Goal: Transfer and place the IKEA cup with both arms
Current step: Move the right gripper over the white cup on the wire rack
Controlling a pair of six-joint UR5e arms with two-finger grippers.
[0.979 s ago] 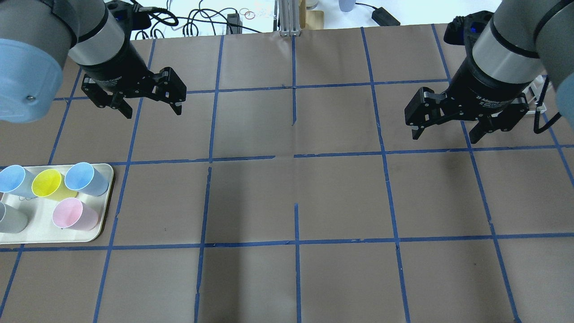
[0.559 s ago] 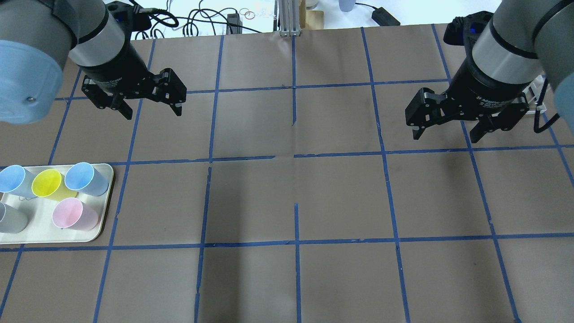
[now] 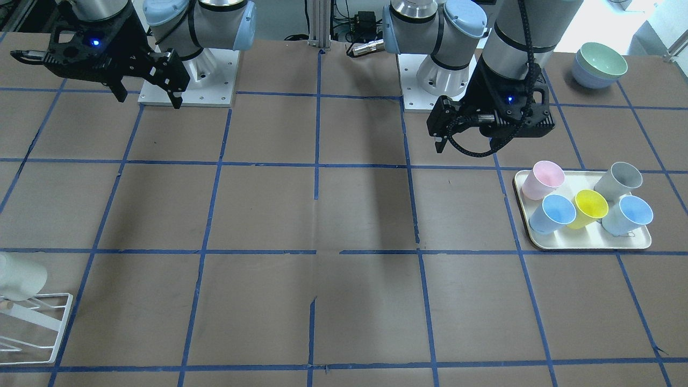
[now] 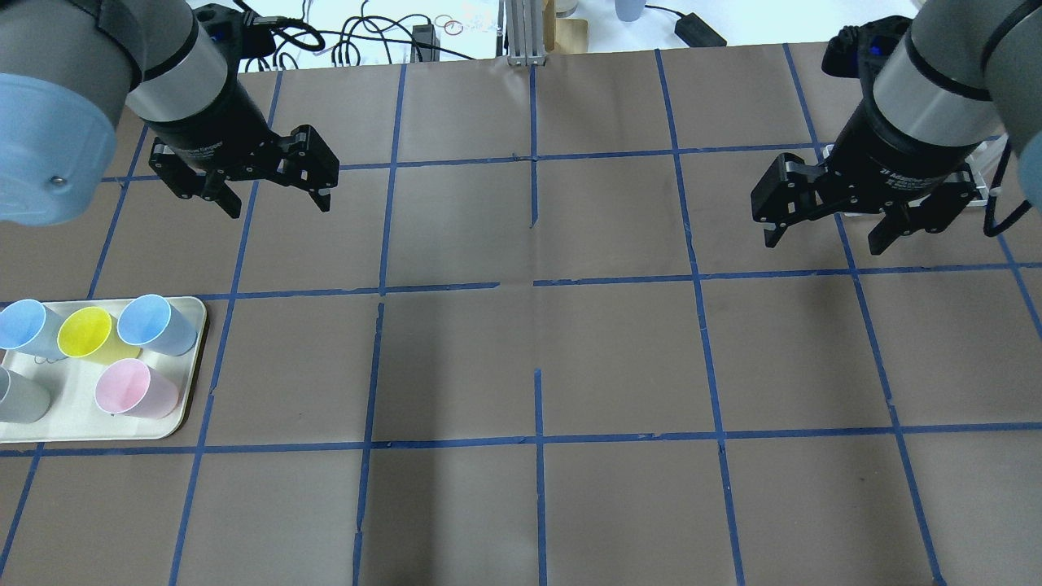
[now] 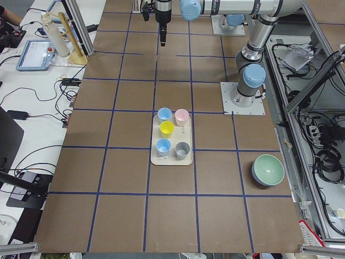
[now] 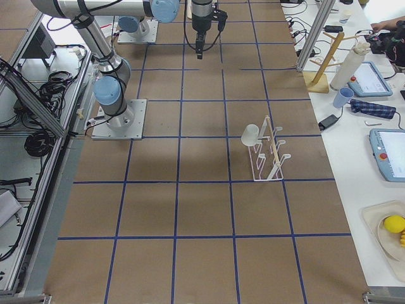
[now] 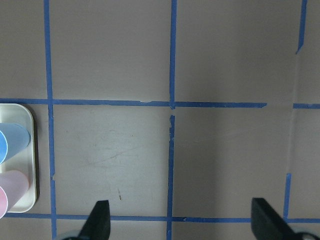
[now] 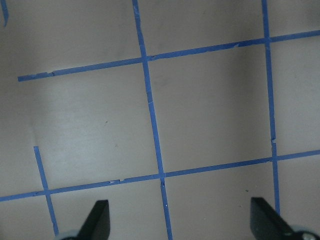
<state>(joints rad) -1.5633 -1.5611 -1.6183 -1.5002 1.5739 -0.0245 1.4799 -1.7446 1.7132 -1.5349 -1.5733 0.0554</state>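
Brown taped tabletop [image 4: 537, 358] spreads beneath us: our left gripper [image 4: 277, 205] and right gripper [image 4: 824, 242] hang over it with jaws spread, holding nothing. Well apart from the right one, we see the IKEA cup [image 6: 251, 134] on a white wire rack [image 6: 271, 158].

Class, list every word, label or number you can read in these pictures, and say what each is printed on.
"2F Adaptive Gripper": white print on the black body of the right gripper, overhead view; the last letters are blurred.
Left gripper: similar white print on its body, too blurred to read.
Pendant screen on the side table: too small to read.
Nothing else is legible.
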